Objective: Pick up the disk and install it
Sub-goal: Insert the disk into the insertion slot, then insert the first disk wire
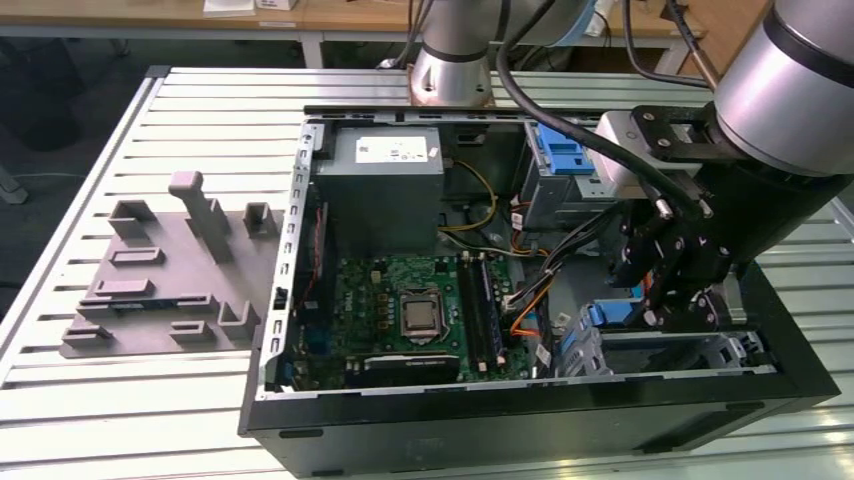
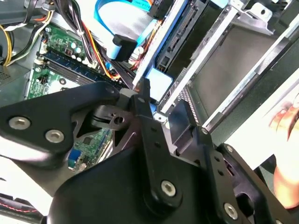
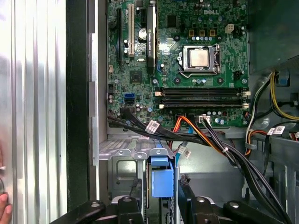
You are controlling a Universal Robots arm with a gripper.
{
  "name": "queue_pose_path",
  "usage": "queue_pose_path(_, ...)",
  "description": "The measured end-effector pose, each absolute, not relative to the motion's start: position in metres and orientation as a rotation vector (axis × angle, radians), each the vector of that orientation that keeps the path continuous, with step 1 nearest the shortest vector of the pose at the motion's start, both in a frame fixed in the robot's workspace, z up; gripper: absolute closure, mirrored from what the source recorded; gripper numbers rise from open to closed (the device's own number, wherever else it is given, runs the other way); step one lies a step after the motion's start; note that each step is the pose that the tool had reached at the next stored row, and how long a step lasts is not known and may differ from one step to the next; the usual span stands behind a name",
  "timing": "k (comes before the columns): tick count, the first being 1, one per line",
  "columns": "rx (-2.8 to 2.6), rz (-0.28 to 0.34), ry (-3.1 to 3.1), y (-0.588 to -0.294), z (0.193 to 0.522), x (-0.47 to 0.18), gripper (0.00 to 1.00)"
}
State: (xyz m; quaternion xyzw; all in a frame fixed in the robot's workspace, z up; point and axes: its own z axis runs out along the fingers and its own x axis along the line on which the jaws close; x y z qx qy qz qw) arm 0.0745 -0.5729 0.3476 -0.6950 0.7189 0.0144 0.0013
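Tool (image 1: pixel 681 290): level with the rim at the case's drive corner, fingers (image 3: pixel 127 207) part open by the disk.
Disk (image 3: pixel 161 179): on edge, blue frame showing, partway into the bay (image 3: pixel 122 170).
Case (image 1: pixel 534 420): open on the bench (image 1: pixel 134 420).

Matt black metal gripper (image 1: pixel 677 292), blue plastic disk (image 3: pixel 161 181) frame, ribbed brushed-metal table (image 1: pixel 200 120), glossy green motherboard (image 3: pixel 187 60).

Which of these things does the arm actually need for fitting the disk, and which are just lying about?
Part of the job: flat silver disk in a blue plastic frame, sitting in the bay by the black gripper; silver metal drive cage beside it.

Just there: big grey power-supply box; green motherboard; grey moulded tray; a person's hand.
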Motion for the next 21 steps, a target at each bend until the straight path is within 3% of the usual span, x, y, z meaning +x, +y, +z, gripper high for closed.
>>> queue_pose_path(5,-2.182,0.045,2.256,-0.5729,0.3475,0.0745,0.70)
queue_pose_path(8,-2.182,0.045,2.256,-0.5729,0.3475,0.0745,0.87)
queue_pose_path(21,-2.182,0.045,2.256,-0.5729,0.3469,0.0745,0.89)
